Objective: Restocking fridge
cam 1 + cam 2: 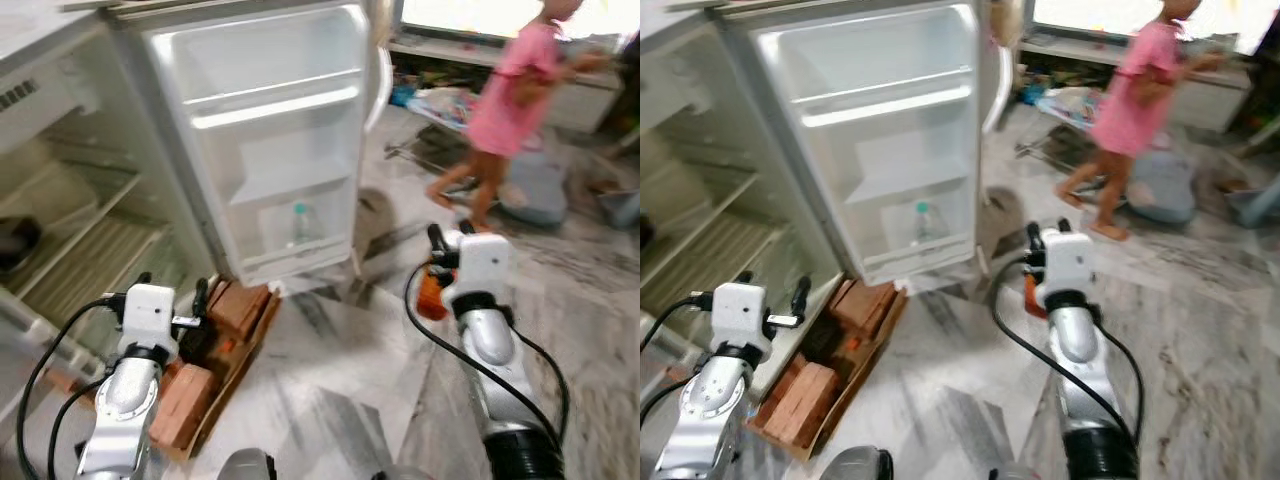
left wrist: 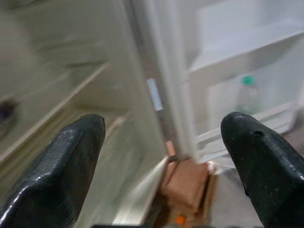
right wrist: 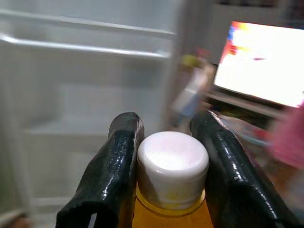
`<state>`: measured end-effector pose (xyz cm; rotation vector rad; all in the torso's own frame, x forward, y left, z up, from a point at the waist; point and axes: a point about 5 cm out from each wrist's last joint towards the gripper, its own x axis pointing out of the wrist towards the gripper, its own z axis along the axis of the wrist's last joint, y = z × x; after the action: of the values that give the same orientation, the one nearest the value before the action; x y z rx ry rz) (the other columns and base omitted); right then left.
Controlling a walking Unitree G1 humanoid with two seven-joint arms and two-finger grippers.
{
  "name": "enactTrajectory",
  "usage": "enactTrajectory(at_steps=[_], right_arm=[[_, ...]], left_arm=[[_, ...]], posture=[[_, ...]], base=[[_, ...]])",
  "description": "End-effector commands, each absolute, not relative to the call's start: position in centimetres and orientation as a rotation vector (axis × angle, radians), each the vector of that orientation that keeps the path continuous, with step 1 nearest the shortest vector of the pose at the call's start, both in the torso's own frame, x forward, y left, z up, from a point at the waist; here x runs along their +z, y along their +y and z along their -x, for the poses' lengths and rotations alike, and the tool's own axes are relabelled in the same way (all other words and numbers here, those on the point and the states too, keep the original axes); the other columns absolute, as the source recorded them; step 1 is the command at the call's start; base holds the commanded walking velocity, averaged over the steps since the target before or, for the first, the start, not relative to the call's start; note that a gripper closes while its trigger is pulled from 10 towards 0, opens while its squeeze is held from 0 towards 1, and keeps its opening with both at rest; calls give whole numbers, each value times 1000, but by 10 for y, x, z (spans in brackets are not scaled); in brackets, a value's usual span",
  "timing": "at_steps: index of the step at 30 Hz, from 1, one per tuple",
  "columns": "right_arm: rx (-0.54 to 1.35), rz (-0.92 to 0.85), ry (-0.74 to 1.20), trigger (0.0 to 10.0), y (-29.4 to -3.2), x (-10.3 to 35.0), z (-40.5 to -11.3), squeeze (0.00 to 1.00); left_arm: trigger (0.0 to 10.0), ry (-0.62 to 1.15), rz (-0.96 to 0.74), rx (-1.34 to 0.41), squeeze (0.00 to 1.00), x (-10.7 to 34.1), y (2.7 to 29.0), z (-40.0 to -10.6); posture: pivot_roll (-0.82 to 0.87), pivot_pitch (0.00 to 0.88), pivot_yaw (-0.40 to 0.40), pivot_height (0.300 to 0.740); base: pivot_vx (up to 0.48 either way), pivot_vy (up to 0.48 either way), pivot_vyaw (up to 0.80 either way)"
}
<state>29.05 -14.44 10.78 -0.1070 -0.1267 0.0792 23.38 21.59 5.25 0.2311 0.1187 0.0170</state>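
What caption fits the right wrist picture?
Right gripper clamps an orange bottle by its white cap, facing the open fridge door.

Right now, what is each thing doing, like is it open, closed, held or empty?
Fridge door: swung open, upper shelves bare.
Water bottle: upright in the lowest door shelf.
Orange bottle: white cap on, held by the right gripper.
Right gripper: shut on the bottle.
Left gripper: open, holding nothing.
Person: walking behind.
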Motion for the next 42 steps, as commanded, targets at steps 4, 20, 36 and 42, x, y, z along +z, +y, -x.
enactTrajectory(at_steps=[4, 20, 36, 42], right_arm=[[122, 132, -166, 10000, -140, 116, -297, 0], [110, 127, -162, 10000, -149, 114, -299, 0], [121, 139, -166, 10000, -145, 115, -303, 0], [143, 141, -169, 10000, -139, 115, -302, 0]], left_arm=[[10000, 105, -255, 29, 0, 55, 218, -237], [10000, 95, -224, -4, 0, 54, 212, -239], [10000, 85, -208, -34, 0, 53, 201, -241], [10000, 97, -209, -32, 0, 52, 202, -242]], posture=[[128, 0, -23, 740], [106, 0, -11, 740], [103, 0, -32, 740], [103, 10, -30, 740]], base=[[0, 0, 800], [183, 0, 340], [402, 0, 0], [466, 0, 0]])
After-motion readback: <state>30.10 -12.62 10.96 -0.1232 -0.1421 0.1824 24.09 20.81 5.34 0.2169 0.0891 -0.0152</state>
